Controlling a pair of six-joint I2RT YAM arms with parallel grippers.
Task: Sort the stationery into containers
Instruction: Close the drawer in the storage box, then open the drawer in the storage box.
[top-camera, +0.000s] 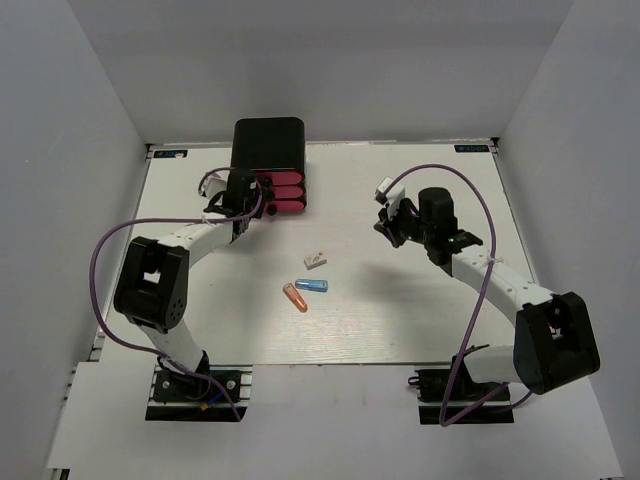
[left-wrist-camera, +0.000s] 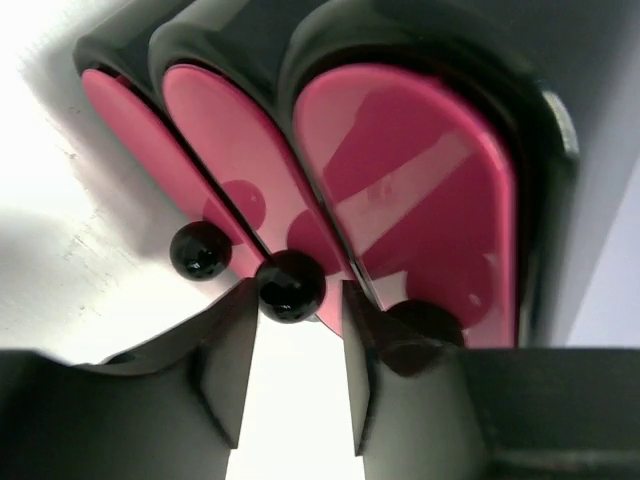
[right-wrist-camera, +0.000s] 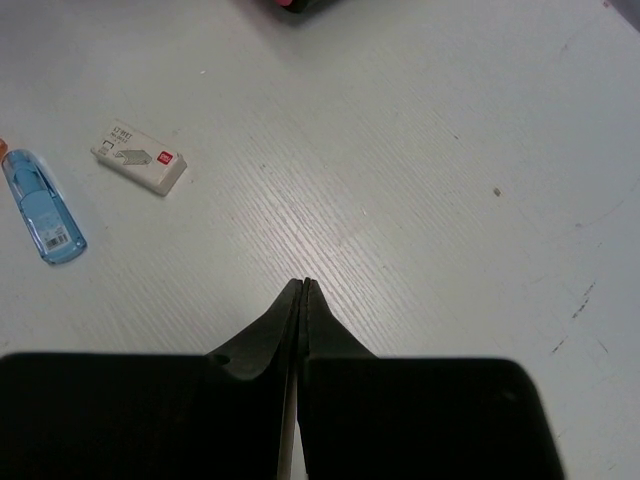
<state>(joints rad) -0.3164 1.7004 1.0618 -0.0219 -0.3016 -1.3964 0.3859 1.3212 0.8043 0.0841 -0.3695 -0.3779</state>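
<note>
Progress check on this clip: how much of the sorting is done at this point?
Done: nothing visibly sorted; all three drawers look shut. In hand: the left gripper is open around the middle drawer's knob. Left: the white eraser, blue piece and orange piece lie on the table; the right gripper is shut, empty.

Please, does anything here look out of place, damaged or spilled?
Nothing stands out. The small white rectangular eraser, the light blue capsule-shaped piece and the orange capsule-shaped piece lie loose on the white table, not yet sorted, and the three pink-red drawers show no damage.
</note>
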